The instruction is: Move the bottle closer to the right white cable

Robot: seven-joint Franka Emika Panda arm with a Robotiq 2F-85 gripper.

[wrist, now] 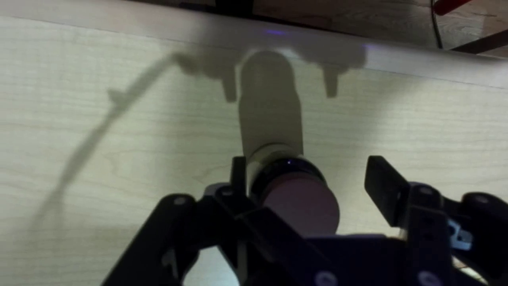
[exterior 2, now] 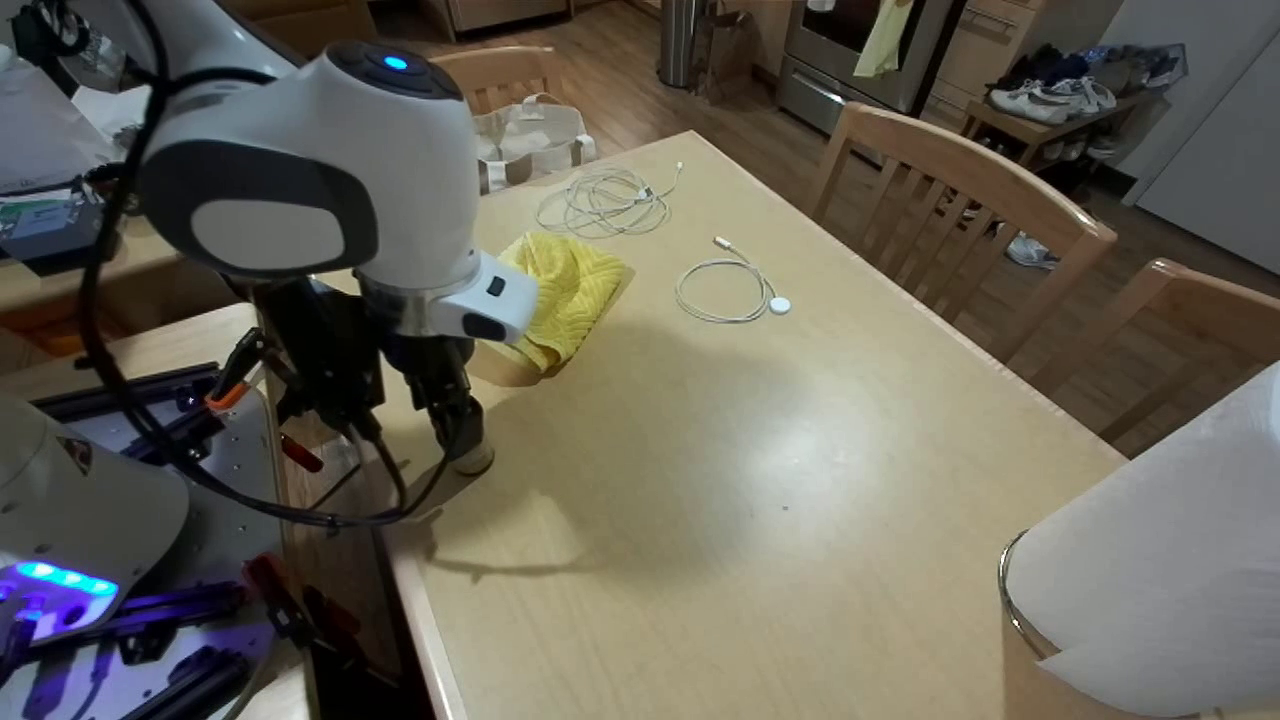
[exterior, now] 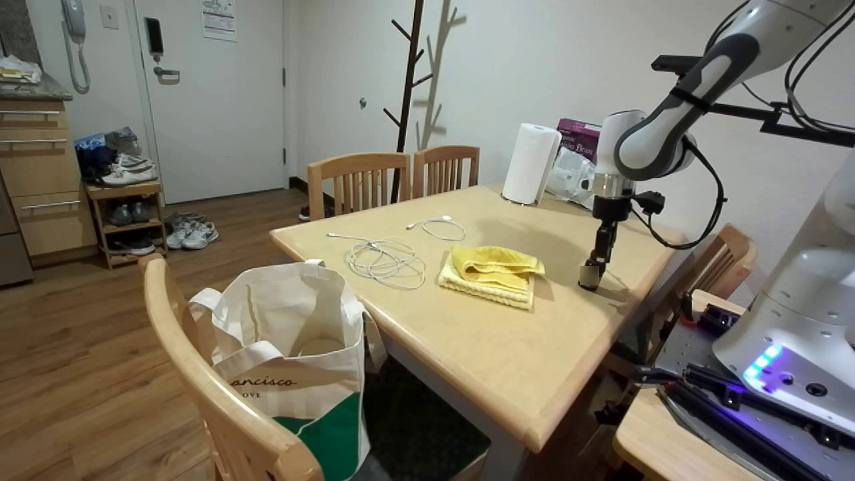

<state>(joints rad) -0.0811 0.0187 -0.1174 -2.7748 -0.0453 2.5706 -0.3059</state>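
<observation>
The bottle stands upright near the table edge on the robot's side. In the wrist view the bottle [wrist: 301, 202] shows a round dull top, a dark ring and a pale lower part. My gripper [wrist: 307, 172] is open around it, its left finger close beside it, a clear gap to the right finger. In both exterior views the gripper [exterior: 598, 257] [exterior 2: 460, 420] partly hides the bottle [exterior: 589, 275] [exterior 2: 476, 458]. A short white cable with a round white end [exterior: 446, 219] [exterior 2: 780, 305] and a longer coiled white cable [exterior: 377, 248] [exterior 2: 643, 194] lie farther off on the table.
A folded yellow cloth [exterior: 491, 270] [exterior 2: 570, 290] lies between the gripper and the coiled cable. A white paper-towel roll [exterior: 532, 164] [exterior 2: 1160, 560] stands at the table's wall side. A tote bag [exterior: 300, 361] and chairs stand around the table.
</observation>
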